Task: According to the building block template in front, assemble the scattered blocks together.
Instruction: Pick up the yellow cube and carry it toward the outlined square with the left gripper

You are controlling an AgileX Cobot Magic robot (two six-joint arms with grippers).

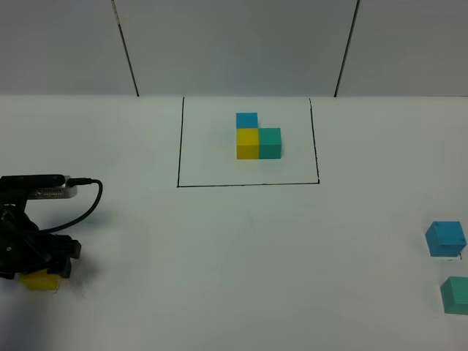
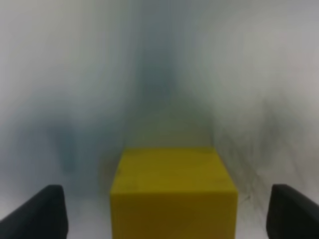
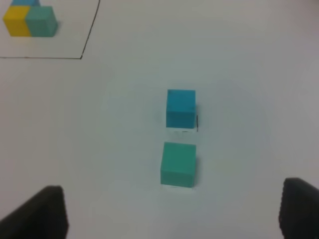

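The building block template [image 1: 256, 139] is a blue, yellow and teal L of cubes inside a black drawn rectangle [image 1: 248, 184] at the table's middle back. A corner of it shows in the right wrist view [image 3: 30, 21]. The scattered yellow cube [image 1: 38, 281] lies at the front left, under my left gripper [image 1: 40, 272]. In the left wrist view the gripper [image 2: 169, 216] is open, with the yellow cube [image 2: 172, 189] between its fingertips [image 2: 42, 214] and gaps on both sides. The sky blue cube [image 1: 445, 239] and teal-green cube [image 1: 456, 295] lie at the front right. My right gripper [image 3: 169, 216] is open above and short of the blue cube [image 3: 180, 108] and the teal cube [image 3: 178, 164].
The white table [image 1: 241, 256] ends at a grey panelled wall [image 1: 234, 44] at the back. A black cable [image 1: 86, 208] loops from the left arm's camera mount [image 1: 40, 186]. The right arm is out of the exterior view.
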